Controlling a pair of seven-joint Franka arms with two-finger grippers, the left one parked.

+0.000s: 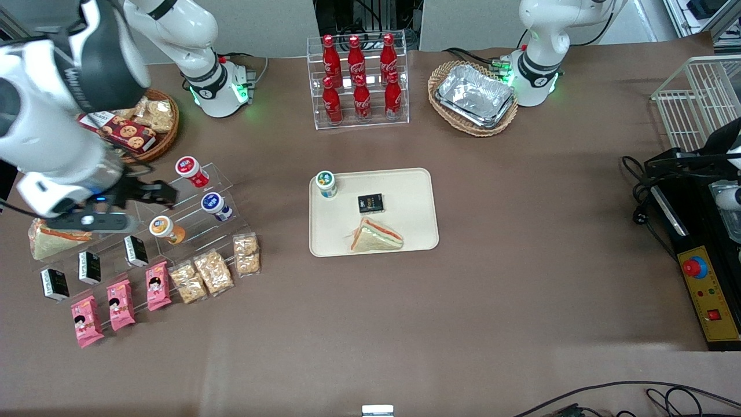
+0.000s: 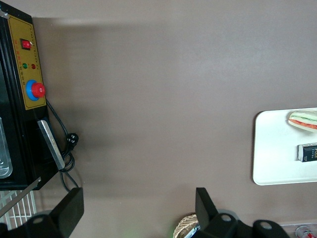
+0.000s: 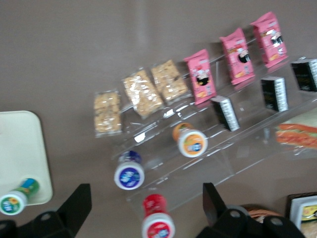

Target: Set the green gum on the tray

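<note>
Green gum stands upright on the cream tray, at its upper-left corner in the front view, apart from the black packet and sandwich. You will find the gripper released, jaws spread, above the clear display rack at the frame's left.

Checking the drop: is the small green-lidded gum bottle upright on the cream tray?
Upright: green-lidded gum bottle stands lid-up in the cream tray's corner; open gripper is away.

The right arm reaches out toward its own end of the bench, its pincer empty, fingers spread apart.
</note>
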